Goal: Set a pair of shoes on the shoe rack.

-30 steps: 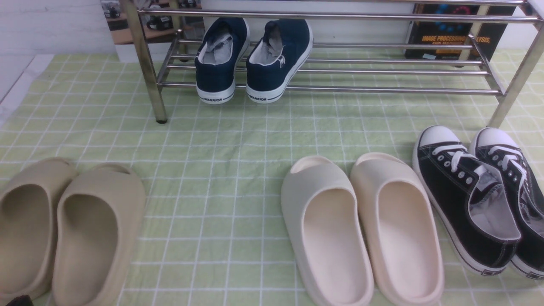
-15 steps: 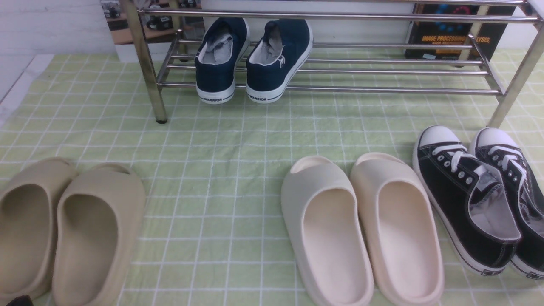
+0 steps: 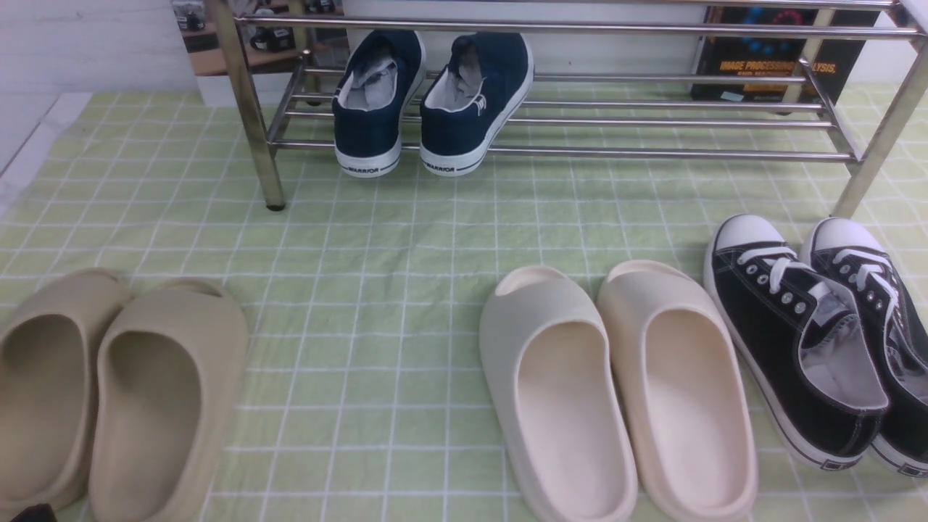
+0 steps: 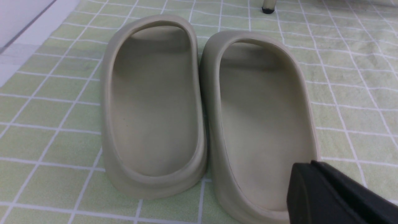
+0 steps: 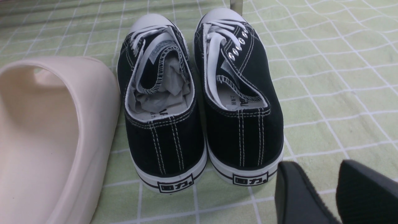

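Nothing shifted since a second ago, same layout all round. Pair of navy canvas slip-ons (image 3: 431,101) sitting on the lower bars of the chrome shoe rack (image 3: 652,119), toward its left end, heels facing the camera, "WARRIOR" on the white heel strips, white-edged collars, grey insoles only partly visible. Toes hidden behind the upper bar.

Left hand (image 4: 337,197) clenched tight, cut off at the frame corner, hovering by the heel of the tan foam slides (image 3: 109,391). Right hand (image 5: 334,193) showing two black fingers with a gap between them, released, gripping nothing, just behind the black lace-up sneakers (image 5: 199,96). Cream slides (image 3: 616,391) next to those, one cropped. All on the green checked tablecloth (image 3: 377,290); rack top out of frame.
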Robot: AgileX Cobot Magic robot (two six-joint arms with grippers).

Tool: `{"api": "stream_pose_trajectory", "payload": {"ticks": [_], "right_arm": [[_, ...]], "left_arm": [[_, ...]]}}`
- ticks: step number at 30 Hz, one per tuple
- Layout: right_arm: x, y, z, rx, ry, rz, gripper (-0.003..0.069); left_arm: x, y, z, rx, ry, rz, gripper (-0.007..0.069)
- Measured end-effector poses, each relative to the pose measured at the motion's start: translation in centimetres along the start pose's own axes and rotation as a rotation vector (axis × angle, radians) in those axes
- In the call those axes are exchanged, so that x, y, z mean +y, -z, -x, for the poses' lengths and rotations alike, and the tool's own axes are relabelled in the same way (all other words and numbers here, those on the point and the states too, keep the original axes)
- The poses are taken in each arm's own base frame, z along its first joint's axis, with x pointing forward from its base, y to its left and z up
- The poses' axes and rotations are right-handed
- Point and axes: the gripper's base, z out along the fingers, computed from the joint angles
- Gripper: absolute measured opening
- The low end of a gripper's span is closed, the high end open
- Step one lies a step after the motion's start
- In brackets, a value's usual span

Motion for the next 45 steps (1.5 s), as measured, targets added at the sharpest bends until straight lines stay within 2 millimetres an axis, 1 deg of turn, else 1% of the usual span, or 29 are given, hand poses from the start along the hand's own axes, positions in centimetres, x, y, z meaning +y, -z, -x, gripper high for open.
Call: {"api": "stream_pose_trajectory", "payload": {"ticks": [32,45], "right_arm": [[0.0,0.0,0.0,0.0,0.0,0.0,0.0239],[0.0,0.0,0.0,0.0,0.0,0.0,0.0239]], "left_arm": [[-0.01,-0.01,-0.04,0.002,0.004,-0.001,-0.0013],[0.0,-0.01,-0.09,0.008,0.005,-0.001,0.0002]]}}
